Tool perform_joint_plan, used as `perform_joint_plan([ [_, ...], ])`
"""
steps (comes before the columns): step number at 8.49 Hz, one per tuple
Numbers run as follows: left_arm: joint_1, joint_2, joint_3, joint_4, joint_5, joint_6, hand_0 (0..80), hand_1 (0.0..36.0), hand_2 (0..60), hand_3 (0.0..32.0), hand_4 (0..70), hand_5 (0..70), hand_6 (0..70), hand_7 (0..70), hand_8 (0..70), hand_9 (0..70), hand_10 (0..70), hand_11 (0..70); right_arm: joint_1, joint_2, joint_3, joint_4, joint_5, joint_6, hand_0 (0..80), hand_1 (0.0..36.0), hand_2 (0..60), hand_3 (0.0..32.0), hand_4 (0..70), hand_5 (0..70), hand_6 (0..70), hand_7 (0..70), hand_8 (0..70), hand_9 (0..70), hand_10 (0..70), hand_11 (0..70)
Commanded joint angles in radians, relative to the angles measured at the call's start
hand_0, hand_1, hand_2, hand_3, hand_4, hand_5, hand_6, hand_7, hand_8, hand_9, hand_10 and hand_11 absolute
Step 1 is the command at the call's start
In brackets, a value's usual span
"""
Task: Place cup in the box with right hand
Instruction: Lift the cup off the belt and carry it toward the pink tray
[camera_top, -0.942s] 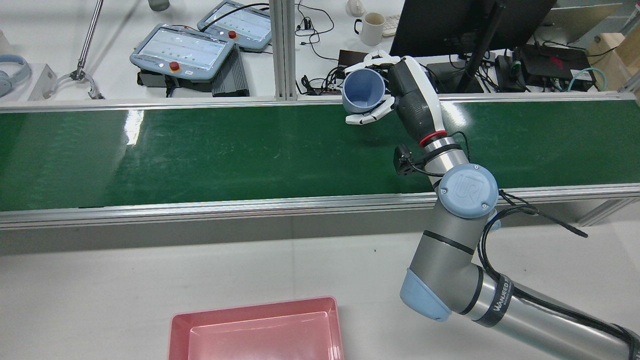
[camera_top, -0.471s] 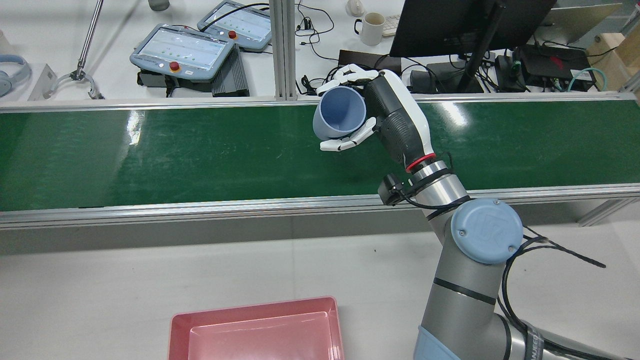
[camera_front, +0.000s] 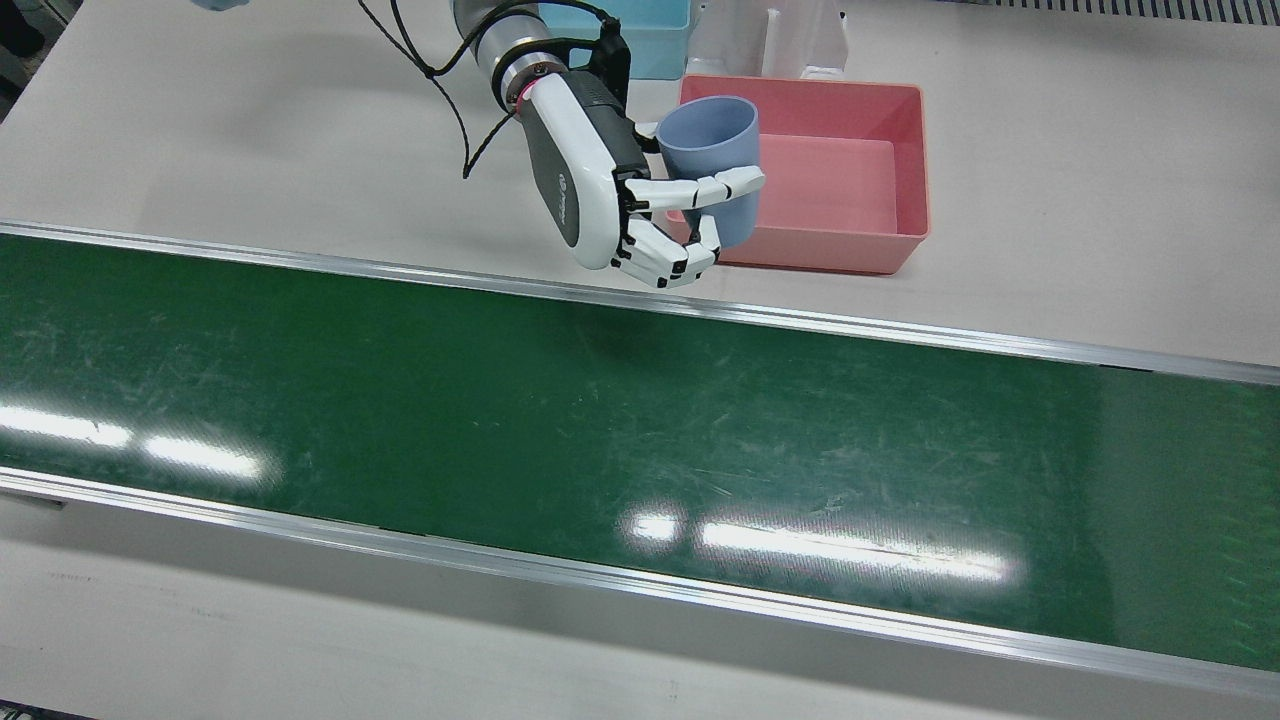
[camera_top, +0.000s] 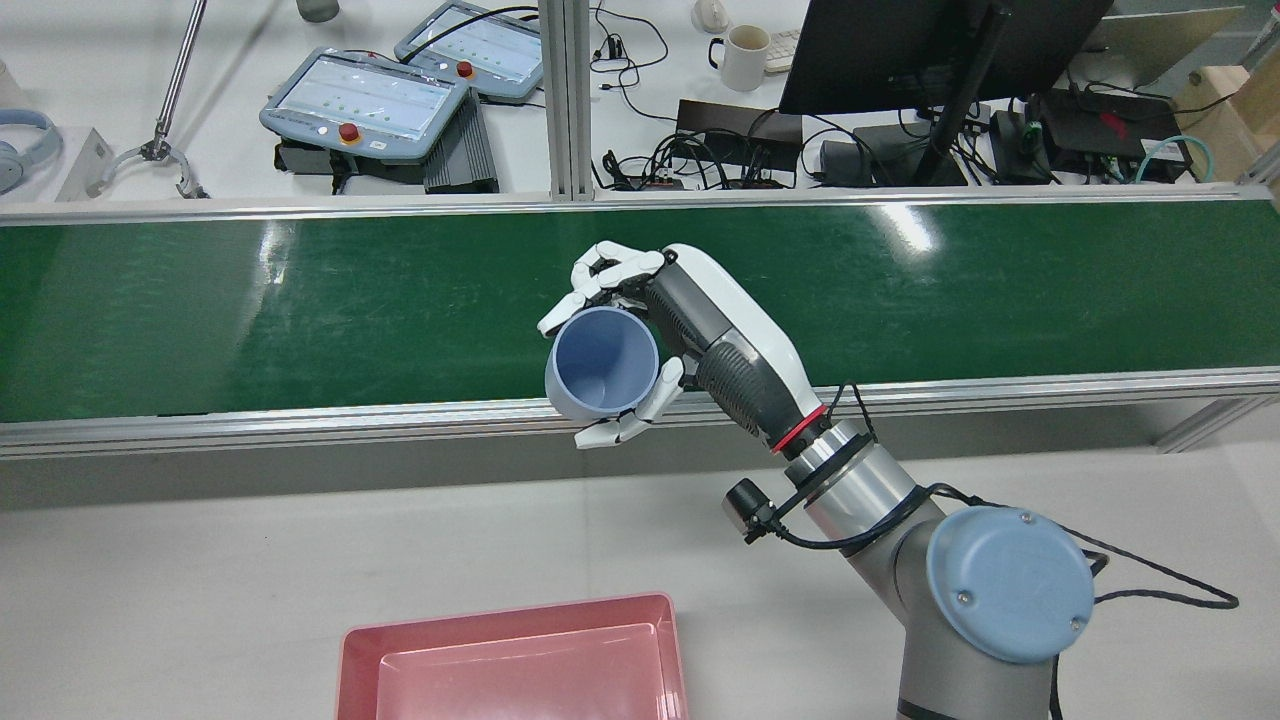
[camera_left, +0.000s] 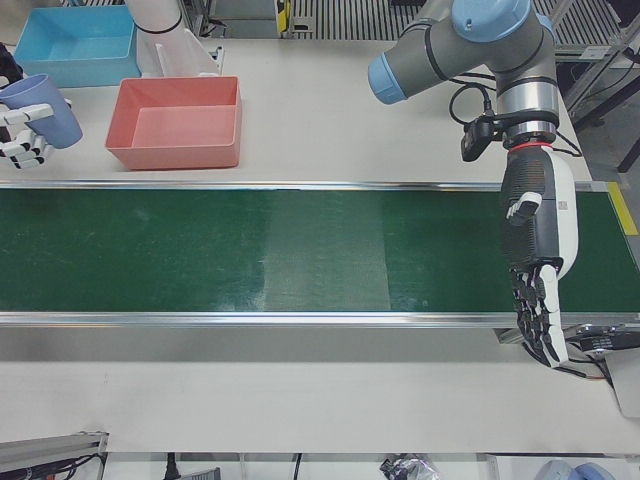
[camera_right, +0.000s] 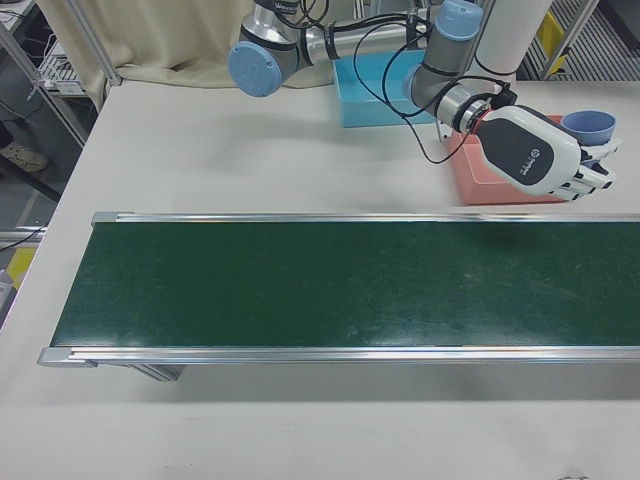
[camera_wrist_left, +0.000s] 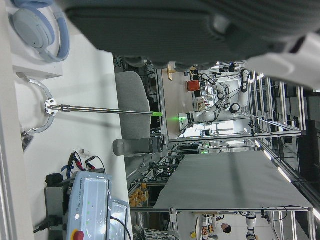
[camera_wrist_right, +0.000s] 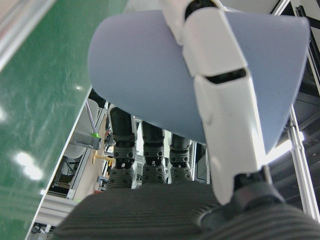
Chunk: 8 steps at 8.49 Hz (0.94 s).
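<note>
1. Cup (camera_top: 603, 375), blue, clamped in right robot hand (camera_top: 640, 340), airborne beside pink box (camera_front: 838, 170), not yet over it.
2. Left robot hand (camera_left: 536, 290) empty, fingers spread.
3. Risk: early release drops cup onto counter (camera_top: 300, 560); tilted grip may slip.

The right hand (camera_top: 640, 345) holds the cup (camera_top: 602, 362) in the air over the robot-side rail of the belt (camera_top: 300, 300), with the box (camera_top: 510, 660) on the worktop (camera_top: 200, 580) nearer the robot and a little to the cup's left in the rear view. In the front view the cup (camera_front: 712, 165) overlaps the box's (camera_front: 905, 170) near-left corner. A second tray (camera_left: 70, 45) sits beside the box in the left-front view. The left hand (camera_left: 538, 270) hangs over the belt's far end, fingers (camera_left: 540, 320) spread and pointing nearly level out past the operator-side rail.
</note>
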Motion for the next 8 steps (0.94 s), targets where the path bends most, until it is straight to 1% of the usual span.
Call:
perform_joint_plan([
  [1, 0.001, 0.0, 0.0, 0.0, 0.0, 0.0, 0.0, 0.0, 0.0, 0.0, 0.0, 0.0, 0.0, 0.0, 0.0, 0.0, 0.0, 0.0, -0.121, -0.048, 0.04, -0.004, -0.021, -0.061, 80.0, 36.0, 60.0, 0.0, 70.0, 18.8, 30.7, 70.0, 41.6, 61.8, 37.3, 55.2],
  [2, -0.001, 0.0, 0.0, 0.0, 0.0, 0.0, 0.0, 0.0, 0.0, 0.0, 0.0, 0.0, 0.0, 0.0, 0.0, 0.0, 0.0, 0.0, -0.167, -0.076, 0.069, -0.004, -0.021, -0.116, 80.0, 36.0, 60.0, 0.0, 70.0, 19.0, 30.0, 70.0, 41.0, 61.0, 37.2, 55.3],
  [3, -0.001, 0.0, 0.0, 0.0, 0.0, 0.0, 0.0, 0.0, 0.0, 0.0, 0.0, 0.0, 0.0, 0.0, 0.0, 0.0, 0.0, 0.0, -0.211, -0.091, 0.071, -0.004, -0.022, -0.132, 80.0, 36.0, 60.0, 0.0, 70.0, 19.3, 29.3, 70.0, 40.5, 59.7, 36.9, 54.9],
  [4, -0.001, 0.0, 0.002, -0.002, 0.0, 0.0, 0.0, 0.0, 0.0, 0.0, 0.0, 0.0, 0.0, 0.0, 0.0, 0.0, 0.0, 0.0, -0.251, -0.093, 0.066, -0.004, -0.022, -0.14, 80.0, 36.0, 60.0, 0.0, 70.0, 19.3, 28.8, 70.0, 40.2, 59.0, 36.3, 54.3],
  [5, 0.001, 0.0, 0.002, -0.002, 0.0, 0.0, 0.0, 0.0, 0.0, 0.0, 0.0, 0.0, 0.0, 0.0, 0.0, 0.0, 0.0, 0.0, -0.276, -0.09, 0.065, -0.004, -0.024, -0.186, 80.0, 36.0, 60.0, 0.0, 67.4, 19.3, 28.5, 70.0, 39.9, 58.4, 36.6, 54.6],
  [6, 0.001, 0.0, 0.003, -0.002, 0.0, 0.0, 0.0, 0.0, 0.0, 0.0, 0.0, 0.0, 0.0, 0.0, 0.0, 0.0, 0.0, 0.0, -0.291, -0.093, 0.056, -0.004, -0.053, -0.204, 80.0, 36.0, 60.0, 0.0, 65.9, 19.0, 28.2, 70.0, 39.5, 57.9, 36.5, 54.4],
  [8, 0.001, 0.0, 0.003, -0.002, 0.0, 0.0, 0.0, 0.0, 0.0, 0.0, 0.0, 0.0, 0.0, 0.0, 0.0, 0.0, 0.0, 0.0, -0.293, -0.093, 0.016, -0.004, -0.068, -0.209, 80.0, 36.0, 60.0, 0.0, 65.7, 18.7, 28.2, 70.0, 39.4, 57.7, 36.8, 54.8],
])
